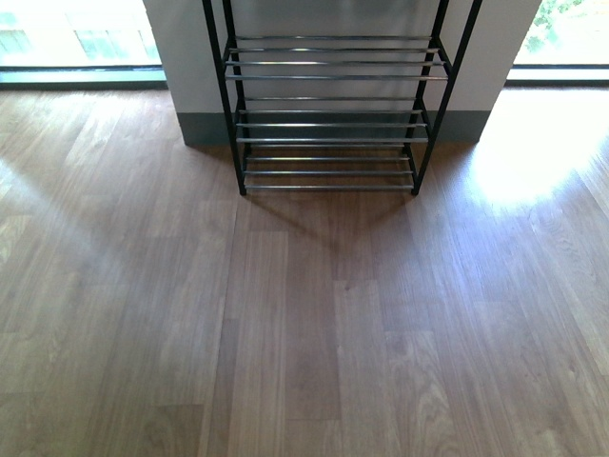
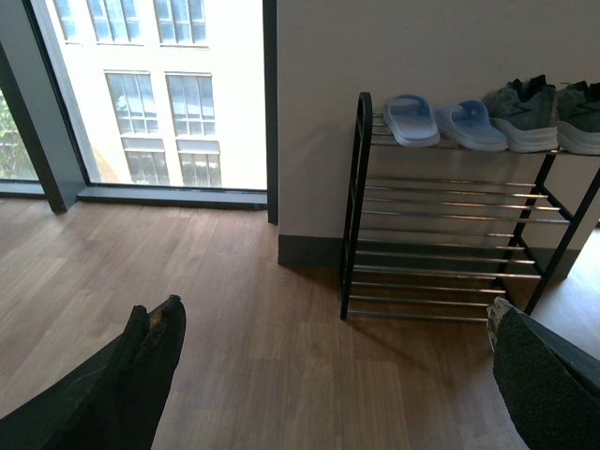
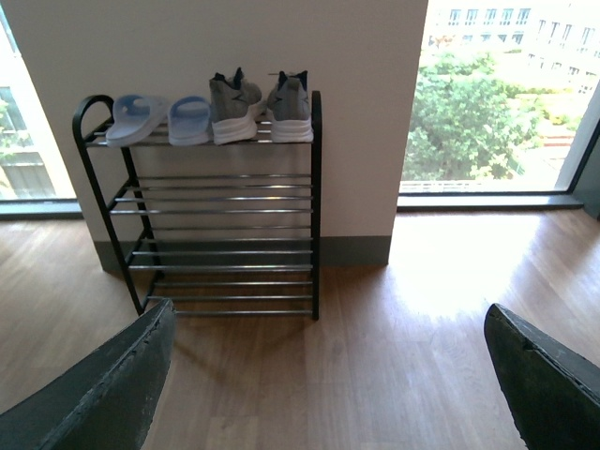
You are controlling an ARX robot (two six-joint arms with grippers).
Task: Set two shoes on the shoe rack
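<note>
The shoe rack (image 1: 328, 114) stands against the wall ahead, black-framed with chrome rod shelves; the front view shows only its lower tiers. On its top shelf sit two grey sneakers (image 3: 261, 105) side by side, with two pale blue slides (image 3: 155, 118) beside them. The left wrist view shows the same row, slides (image 2: 441, 120) then sneakers (image 2: 539, 114), on the rack (image 2: 450, 234). My left gripper (image 2: 333, 323) is open, well back from the rack, with nothing between its fingers. My right gripper (image 3: 328, 328) is open too, over bare floor. Neither arm shows in the front view.
Wooden plank floor (image 1: 304, 324) stretches in front of the rack. A white pillar wall (image 3: 281, 37) backs the rack, with floor-to-ceiling windows (image 2: 159, 94) on either side. Bright sunlight falls on the floor (image 1: 533, 152) at the right.
</note>
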